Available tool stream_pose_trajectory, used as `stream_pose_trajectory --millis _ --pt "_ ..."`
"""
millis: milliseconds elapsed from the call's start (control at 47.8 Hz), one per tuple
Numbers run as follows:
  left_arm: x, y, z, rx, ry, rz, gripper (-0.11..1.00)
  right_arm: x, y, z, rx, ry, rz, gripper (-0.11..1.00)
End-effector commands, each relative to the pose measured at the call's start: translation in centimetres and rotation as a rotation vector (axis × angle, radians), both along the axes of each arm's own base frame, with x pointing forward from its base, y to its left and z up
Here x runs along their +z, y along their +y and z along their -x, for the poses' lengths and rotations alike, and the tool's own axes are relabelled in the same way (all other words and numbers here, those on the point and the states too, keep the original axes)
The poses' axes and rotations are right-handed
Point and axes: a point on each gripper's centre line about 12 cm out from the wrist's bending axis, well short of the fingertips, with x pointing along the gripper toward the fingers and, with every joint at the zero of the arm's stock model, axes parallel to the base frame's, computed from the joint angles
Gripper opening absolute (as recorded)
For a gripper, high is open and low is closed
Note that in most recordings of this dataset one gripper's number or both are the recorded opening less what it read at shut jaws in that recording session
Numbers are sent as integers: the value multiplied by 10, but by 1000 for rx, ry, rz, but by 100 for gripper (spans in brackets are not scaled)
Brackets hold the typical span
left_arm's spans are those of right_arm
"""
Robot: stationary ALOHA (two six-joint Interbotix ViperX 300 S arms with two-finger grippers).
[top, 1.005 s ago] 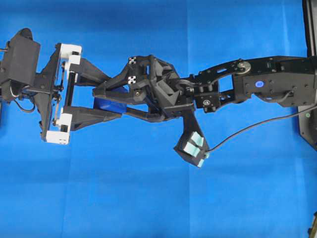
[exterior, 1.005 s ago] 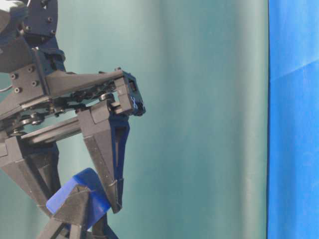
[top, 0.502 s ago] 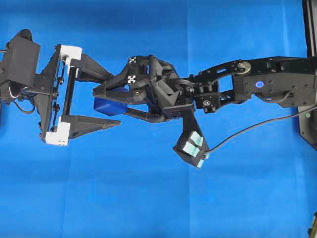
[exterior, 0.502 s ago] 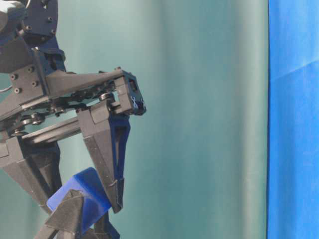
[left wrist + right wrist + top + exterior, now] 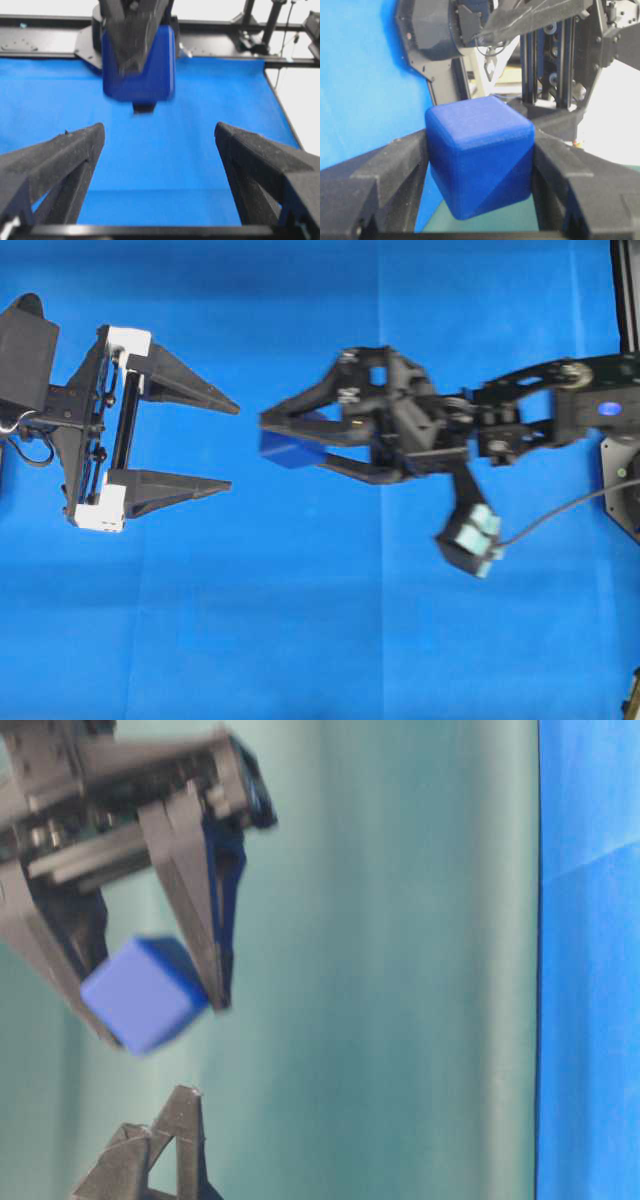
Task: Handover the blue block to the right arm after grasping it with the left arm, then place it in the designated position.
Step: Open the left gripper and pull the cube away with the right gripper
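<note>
A blue cloth covered the whole table. A teal-green backdrop hung behind it. A black metal frame ran along the far edge of the table.

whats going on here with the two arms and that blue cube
A handover in mid-air is all but done. The right gripper is clamped on the blue block, which sits between its two black fingers. The left gripper stands wide open and empty, apart from the block, with a clear gap between the two arms above the blue cloth. What remains is for the right arm to set the block down at its spot.
</note>
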Motion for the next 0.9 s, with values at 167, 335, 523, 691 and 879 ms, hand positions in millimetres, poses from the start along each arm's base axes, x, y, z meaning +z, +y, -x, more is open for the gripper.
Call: stream_pose_trajectory --millis 167,335,523,691,879 --pt "9 -1 2 -4 -31 1 93 18 1 41 -3 -51 -5 44" --pt "9 -1 2 -4 -29 1 93 20 1 58 -21 -51 -2 44" --pt "9 -1 2 -4 -29 1 93 18 1 63 -33 -41 6 44" --pt "9 -1 2 -4 -28 1 93 17 1 62 -33 -38 3 44" --pt "9 -1 2 -4 -28 1 93 18 1 62 -40 -37 -36 44"
